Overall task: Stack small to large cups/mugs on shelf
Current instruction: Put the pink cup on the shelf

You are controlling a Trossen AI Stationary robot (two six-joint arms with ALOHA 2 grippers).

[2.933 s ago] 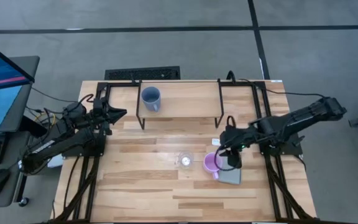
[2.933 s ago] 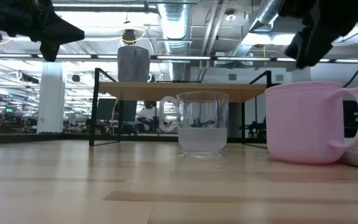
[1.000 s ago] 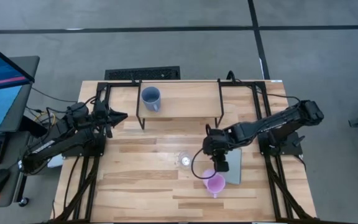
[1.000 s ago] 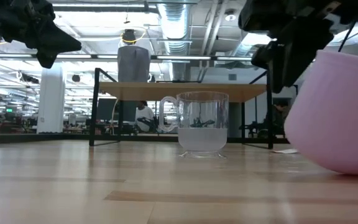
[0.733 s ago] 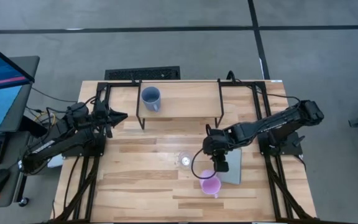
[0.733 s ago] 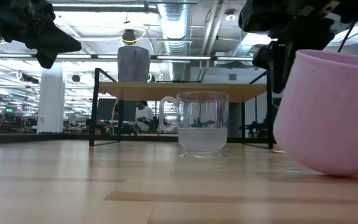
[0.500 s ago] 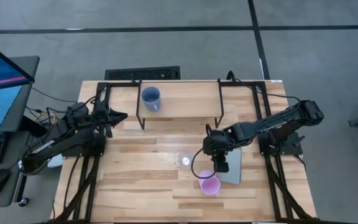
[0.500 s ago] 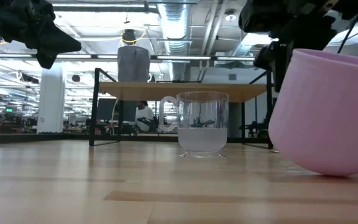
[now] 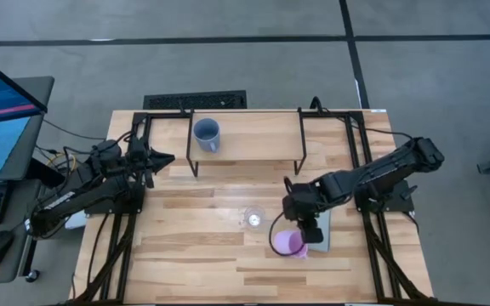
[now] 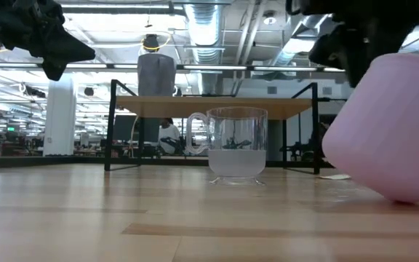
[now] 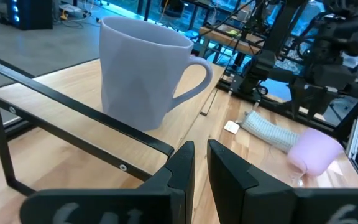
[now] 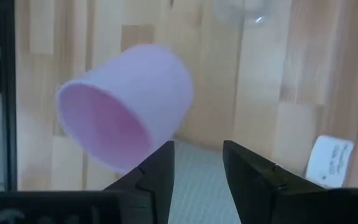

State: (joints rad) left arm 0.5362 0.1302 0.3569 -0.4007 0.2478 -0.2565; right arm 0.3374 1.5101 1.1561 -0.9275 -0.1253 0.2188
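The pink mug (image 9: 286, 243) is tipped over at the grey pad's edge, its mouth toward the table's right; it also shows in the right wrist view (image 12: 129, 112) and the low view (image 10: 388, 131). My right gripper (image 9: 311, 231) is open just right of it, above the pad. The clear glass cup (image 9: 253, 218) stands upright on the table, left of the mug. The blue-grey mug (image 9: 207, 133) stands on the shelf (image 9: 253, 140). My left gripper (image 9: 168, 157) is shut and empty, in the air left of the shelf. My right gripper has one fingertip (image 12: 161, 155) right at the pink mug's lower wall (image 12: 157, 134), coming from above. I cannot tell whether it touches the mug. Nothing lies between the two fingers but the pad below.
The flat grey pad (image 9: 321, 234) lies under my right gripper, with a small white tag (image 12: 328, 158) beside it. The shelf's black legs (image 9: 190, 161) stand on the tabletop. Bare tabletop lies left of the glass cup (image 10: 235, 145) and along the near edge.
The pink mug stood upright near the table's near edge with its handle toward that edge; it has since tipped, its mouth now facing right, and shifted a little toward the pad. My right gripper has gone slightly toward the near edge.
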